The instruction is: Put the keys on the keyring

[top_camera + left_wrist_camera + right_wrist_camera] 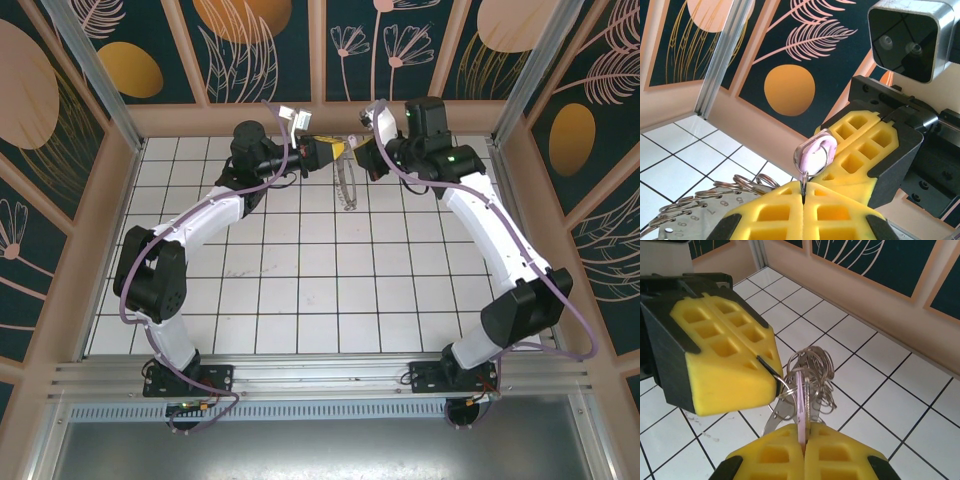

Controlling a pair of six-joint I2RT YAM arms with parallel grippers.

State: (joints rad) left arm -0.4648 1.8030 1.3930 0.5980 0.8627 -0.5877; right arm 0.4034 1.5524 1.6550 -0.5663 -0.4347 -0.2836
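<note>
The key (812,154), with a lilac-pink head, stands edge-on in my right gripper (804,434), which is shut on it. A small metal ring (827,150) runs through the key's head. My left gripper (804,194) is shut on that ring's lower part. The keyring (822,365), a bunch of small metal rings on a grey numbered strip (687,220), hangs just beyond both grippers above the tiles. In the top view the left gripper (333,150) and the right gripper (362,155) meet tip to tip near the back wall, with the keyring (347,187) dangling beneath them.
The white tiled floor (300,280) spreads out in front of the grippers. The back wall rail (320,118) lies close behind them. The right wrist's camera housing (907,37) looms close above the left gripper's fingers.
</note>
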